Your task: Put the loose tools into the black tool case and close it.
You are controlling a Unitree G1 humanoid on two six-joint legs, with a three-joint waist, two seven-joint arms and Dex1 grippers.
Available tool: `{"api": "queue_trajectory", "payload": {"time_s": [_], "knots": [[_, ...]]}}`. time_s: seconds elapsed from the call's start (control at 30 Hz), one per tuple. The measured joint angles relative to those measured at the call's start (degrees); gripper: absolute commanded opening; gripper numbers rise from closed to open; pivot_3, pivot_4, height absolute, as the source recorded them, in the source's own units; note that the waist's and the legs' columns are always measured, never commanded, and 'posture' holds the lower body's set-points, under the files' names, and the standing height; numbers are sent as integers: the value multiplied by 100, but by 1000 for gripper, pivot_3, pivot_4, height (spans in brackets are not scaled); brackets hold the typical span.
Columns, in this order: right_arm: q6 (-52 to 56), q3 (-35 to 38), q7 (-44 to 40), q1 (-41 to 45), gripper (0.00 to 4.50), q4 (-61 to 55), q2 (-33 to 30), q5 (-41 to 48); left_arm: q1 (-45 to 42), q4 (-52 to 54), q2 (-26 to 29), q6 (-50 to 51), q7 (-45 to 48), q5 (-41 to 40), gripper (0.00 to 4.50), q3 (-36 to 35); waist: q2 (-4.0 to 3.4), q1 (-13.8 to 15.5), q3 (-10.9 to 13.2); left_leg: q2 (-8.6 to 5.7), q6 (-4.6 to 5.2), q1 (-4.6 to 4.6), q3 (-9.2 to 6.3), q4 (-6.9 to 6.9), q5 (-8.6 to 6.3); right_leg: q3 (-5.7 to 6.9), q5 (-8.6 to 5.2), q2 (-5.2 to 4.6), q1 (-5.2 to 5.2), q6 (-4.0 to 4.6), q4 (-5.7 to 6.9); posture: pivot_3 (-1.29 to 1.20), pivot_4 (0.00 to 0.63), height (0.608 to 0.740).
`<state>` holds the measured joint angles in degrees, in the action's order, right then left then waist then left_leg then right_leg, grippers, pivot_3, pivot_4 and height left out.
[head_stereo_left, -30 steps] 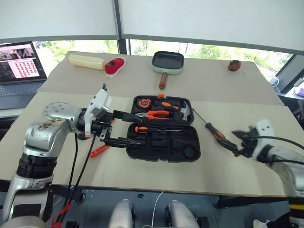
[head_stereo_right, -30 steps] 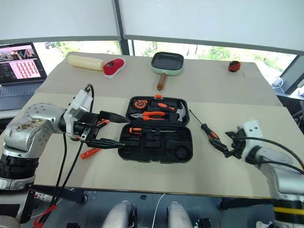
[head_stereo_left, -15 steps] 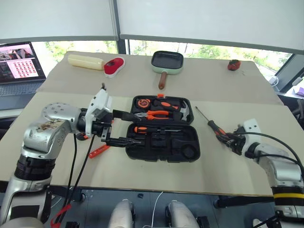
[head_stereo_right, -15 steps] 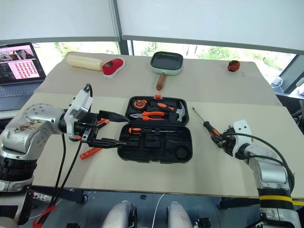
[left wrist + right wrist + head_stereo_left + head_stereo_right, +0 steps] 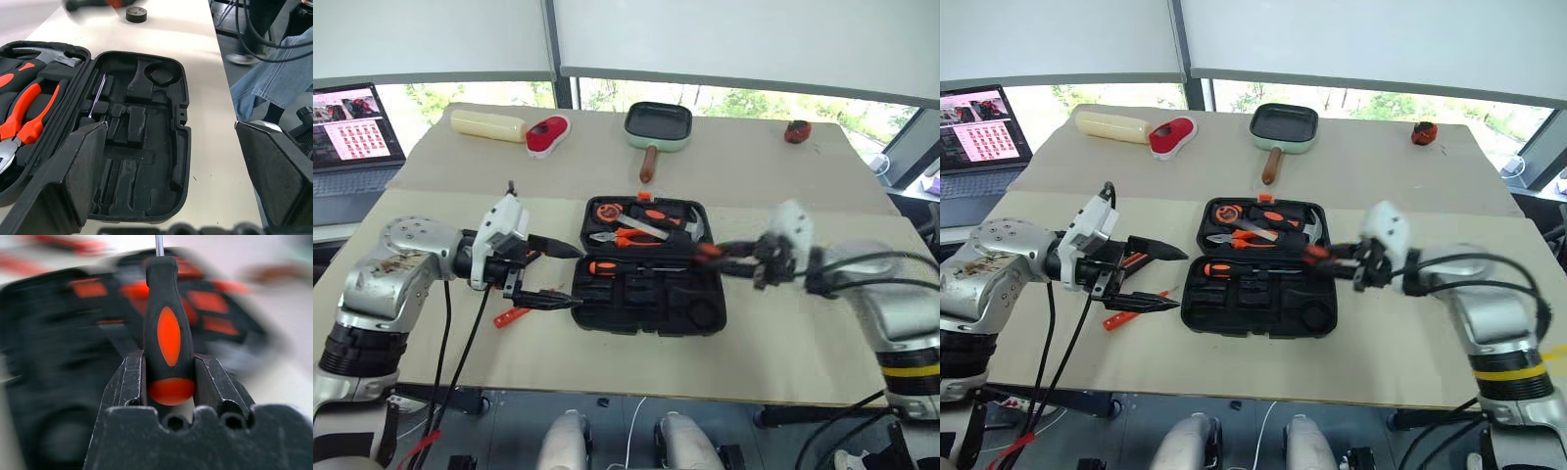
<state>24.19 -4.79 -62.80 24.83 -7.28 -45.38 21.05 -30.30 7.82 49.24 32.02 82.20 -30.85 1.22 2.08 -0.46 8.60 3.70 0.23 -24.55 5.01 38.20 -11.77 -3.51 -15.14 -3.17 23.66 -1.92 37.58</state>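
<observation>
Black tool case [image 5: 648, 264] lies open at mid-frame on the worktop [image 5: 783, 333]. Its far half holds orange-handled pliers [image 5: 631, 235] and a hammer [image 5: 690, 227]; one orange-and-black screwdriver [image 5: 607, 266] lies along the near half's upper edge. Other recesses in the near half look empty in the left wrist view.

Right hand [image 5: 168, 377] pinches a black-and-orange screwdriver [image 5: 167, 333] by the handle, shaft pointing away toward the case; in the head views it sits at the case's right edge, blurred.

Left hand [image 5: 1151, 277] is spread wide, holding nothing, just left of the case.

An orange tool [image 5: 512, 315] lies on the worktop at lower left, under the left hand. Small dark tape roll [image 5: 136, 13] sits on the worktop beyond the case.

Judgement: early to middle stage. One screwdriver stowed, one in transit; orange tool and tape roll remain out; lid not yet closed.
</observation>
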Motion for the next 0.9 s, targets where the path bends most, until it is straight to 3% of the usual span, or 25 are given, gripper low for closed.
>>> {"api": "queue_trajectory", "payload": {"time_s": [0.27, 0.67, 0.73, 0.8, 0.9], "knots": [[-1621, -550, -668, 158, 989, 1032, -19, -895, -6, -6, -4, -132, -29, 28, 4500, 11, 0, 10, 0, 1, 0, -43, 5, 19, 1, -2, 4, 1, 50, -4, 19, 0, 150, 740], [-2866, -761, -727, 660, 989, 2187, 251, -1573, -6, 18, -11, -199, -69, 46, 4500, 14, 0, -24, 0, 2, -1, -42, 5, 19, 1, -3, 4, 2, 51, -2, 28, 0, 150, 740], [-2955, -765, -746, 703, 2006, 2274, 294, -1607, -6, 19, -10, -199, -76, 46, 4500, 14, 0, -23, 0, 2, -1, -41, 5, 19, 2, -3, 4, 2, 51, -2, 29, 0, 150, 740], [-3010, -766, -745, 776, 2458, 2337, 319, -1637, -6, 24, -10, -199, -87, 46, 4500, 14, 0, -25, 0, 2, -1, -41, 5, 19, 2, -3, 4, 2, 51, -2, 30, 0, 150, 740], [-2934, -744, -804, 811, 3543, 2291, 341, -1552, -6, 27, -9, -198, -113, 45, 4500, 13, 0, -23, 0, 3, -1, -41, 5, 19, 2, -3, 4, 2, 51, -2, 31, 0, 150, 740]]}}
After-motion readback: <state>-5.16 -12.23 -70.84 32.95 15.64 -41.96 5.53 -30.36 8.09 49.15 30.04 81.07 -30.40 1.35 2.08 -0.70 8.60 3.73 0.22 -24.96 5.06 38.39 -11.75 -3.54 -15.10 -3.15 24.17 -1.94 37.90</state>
